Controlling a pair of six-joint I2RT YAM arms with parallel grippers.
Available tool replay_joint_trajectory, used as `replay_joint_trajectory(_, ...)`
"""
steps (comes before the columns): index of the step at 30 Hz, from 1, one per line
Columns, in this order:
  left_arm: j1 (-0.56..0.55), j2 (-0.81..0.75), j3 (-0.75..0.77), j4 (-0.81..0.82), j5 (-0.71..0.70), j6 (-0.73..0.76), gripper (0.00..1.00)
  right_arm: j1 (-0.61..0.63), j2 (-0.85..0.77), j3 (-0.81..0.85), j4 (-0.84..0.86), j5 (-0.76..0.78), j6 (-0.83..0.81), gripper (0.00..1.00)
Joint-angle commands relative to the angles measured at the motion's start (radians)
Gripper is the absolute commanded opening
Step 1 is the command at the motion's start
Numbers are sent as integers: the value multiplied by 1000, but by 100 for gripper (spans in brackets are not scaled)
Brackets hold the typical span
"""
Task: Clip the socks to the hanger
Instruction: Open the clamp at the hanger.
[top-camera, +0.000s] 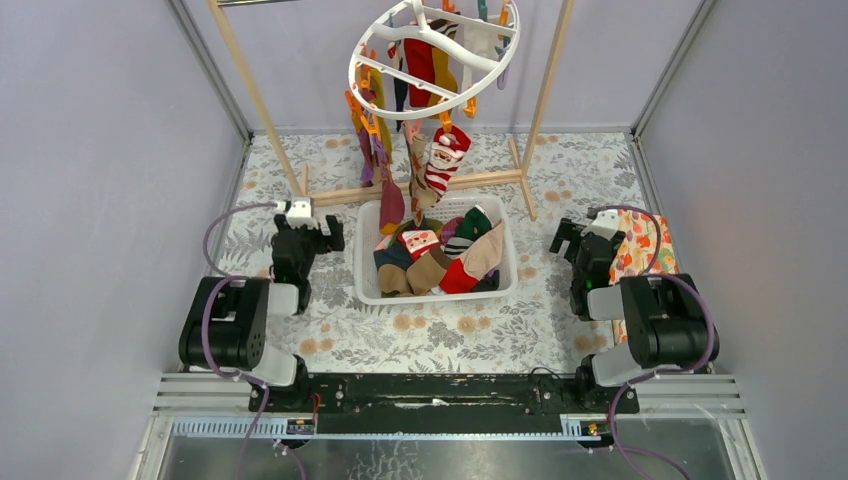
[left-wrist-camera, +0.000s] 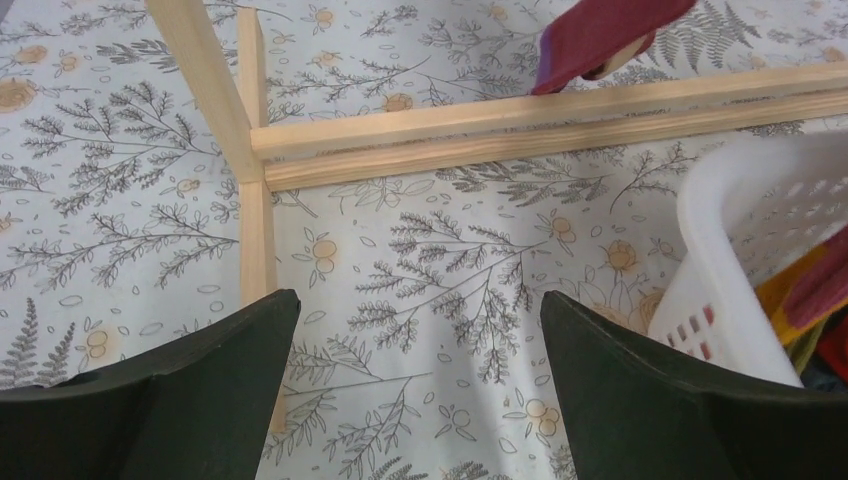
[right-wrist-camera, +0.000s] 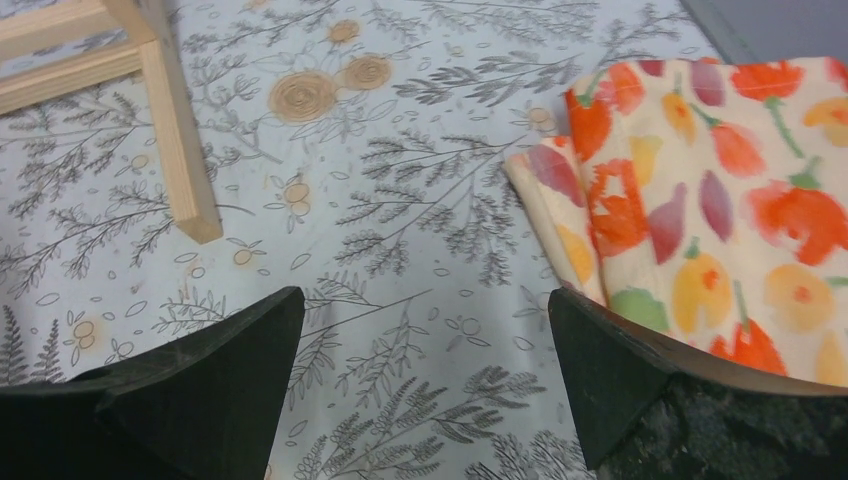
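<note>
White slotted basket (top-camera: 436, 297) heaped with loose socks (top-camera: 440, 258), others clipped on hanger (top-camera: 352, 75), left tool (left-wrist-camera: 418, 300) and right tool (right-wrist-camera: 426, 295) apart, empty

Floral table (top-camera: 450, 345): white basket (top-camera: 364, 250), wooden rack (top-camera: 340, 193), folded cloth (top-camera: 652, 245).

The white round hanger (top-camera: 355, 72) hangs tilted at the far side, its orange clips (top-camera: 357, 105) dangling from the ring. Several socks (top-camera: 420, 60) are already clipped on: a red one inside the ring, a Santa-patterned sock (top-camera: 446, 158) with red and white stripes below the near rim, and a maroon sock (top-camera: 391, 203) reaching lowest. More socks, among them tan, red and dotted green ones, lie heaped in the white slotted basket (top-camera: 366, 290) beneath.
</note>
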Motion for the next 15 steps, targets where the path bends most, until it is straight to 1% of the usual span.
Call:
replay_joint_trajectory(1, 3, -111, 228, -416, 12, 39, 99, -4, -214, 108, -315, 147, 79, 100)
replay_joint_trajectory(3, 3, -149, 365, -660, 55, 63, 99, -5, -270, 239, -589, 152, 138, 100)
replay_joint_trajectory(5, 9, -180, 491, -865, 140, 92, 99, -5, -299, 343, -722, 69, 181, 100)
replay_joint_trajectory(6, 27, -196, 543, -959, 179, 98, 99, -5, -312, 384, -748, -11, 190, 100)
replay_joint_trajectory(9, 78, -245, 695, -1182, 286, 75, 99, -5, -347, 488, -766, -231, 322, 100)
replay_joint_trajectory(10, 98, -256, 744, -1245, 326, 74, 99, -5, -352, 527, -782, -353, 349, 100)
replay_joint_trajectory(11, 116, -269, 784, -1308, 363, 48, 99, -5, -351, 556, -773, -430, 365, 100)
replay_joint_trajectory(15, 136, -324, 924, -1503, 417, 49, 99, -4, -303, 665, -708, -692, 403, 100)
